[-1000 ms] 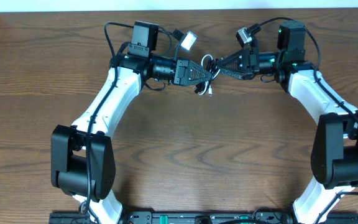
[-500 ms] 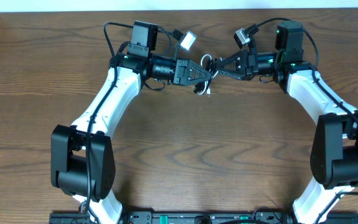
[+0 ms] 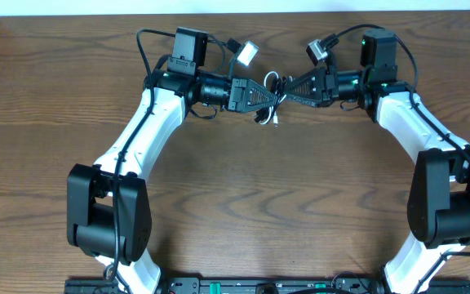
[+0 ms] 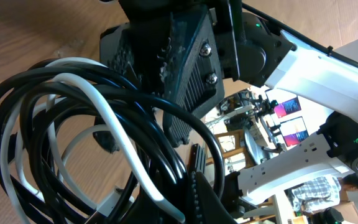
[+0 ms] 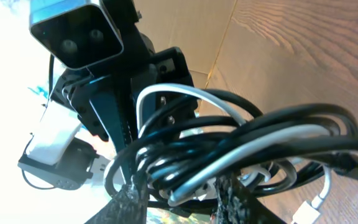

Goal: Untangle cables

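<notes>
The left pincer (image 3: 272,96) is closed, clamped on the cables (image 3: 269,102) (black loops plus one white strand, all one tangle). The right pincer (image 3: 287,88) meets it almost tip to tip from the other side. Its fingers (image 5: 129,208) stand apart, with strands of the tangle running across between them. Cannot tell if it really grips or just brackets them.

The bundle sits between the two pincers, at the far middle of the surface (image 3: 235,188). In the wrist views the black loops (image 4: 55,81) overlap several times and the white strand (image 4: 114,127) arcs through them. The wood grain shows behind the tangle, not touching it. A white plug (image 5: 308,213) hangs at the lower edge of the bundle. From above, a white end pokes out on the near side.

The left arm (image 3: 149,122) and right arm (image 3: 406,114) both reach inward from the sides, wrists level with each other. The left wrist's camera (image 5: 76,31) shows in the right wrist view, just behind the tangle.
</notes>
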